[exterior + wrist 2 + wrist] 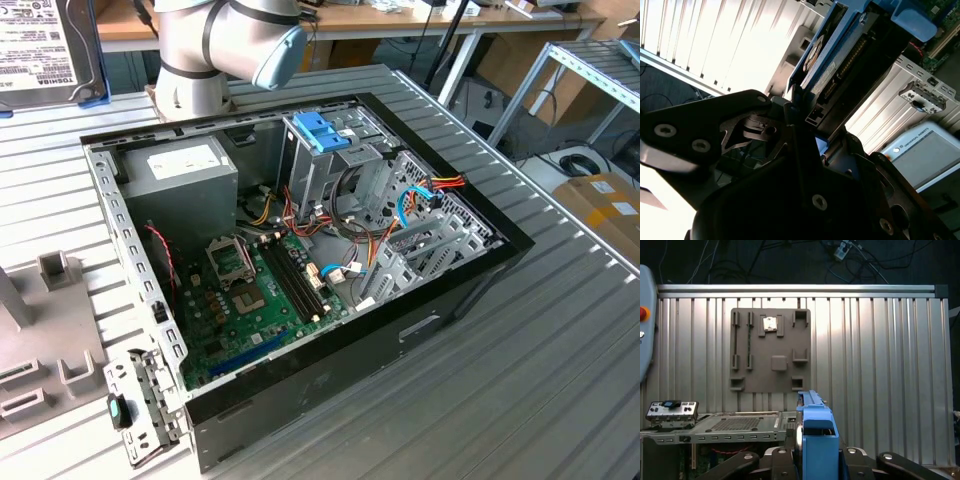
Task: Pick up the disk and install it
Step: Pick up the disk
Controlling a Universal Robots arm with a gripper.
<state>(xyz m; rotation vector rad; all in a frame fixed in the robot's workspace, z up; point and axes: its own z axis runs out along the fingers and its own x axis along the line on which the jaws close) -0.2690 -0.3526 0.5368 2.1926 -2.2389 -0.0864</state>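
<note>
arm (pixel 228 40): grey UR joint w/ pale-blue end cap, upright segment below it, top of exterior view | gripper (pixel 816 462): black linkage fingers (pixel 745 460) w/ screw heads, spread wide either side, jaws closed on disk (pixel 816 437), held edge-on btwn them in both wrist views

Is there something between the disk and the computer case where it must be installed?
Nothing visible does. The gripper holds the disk in shut jaws, high beside the computer case, whose side is open and uncovered in the exterior view.
</note>
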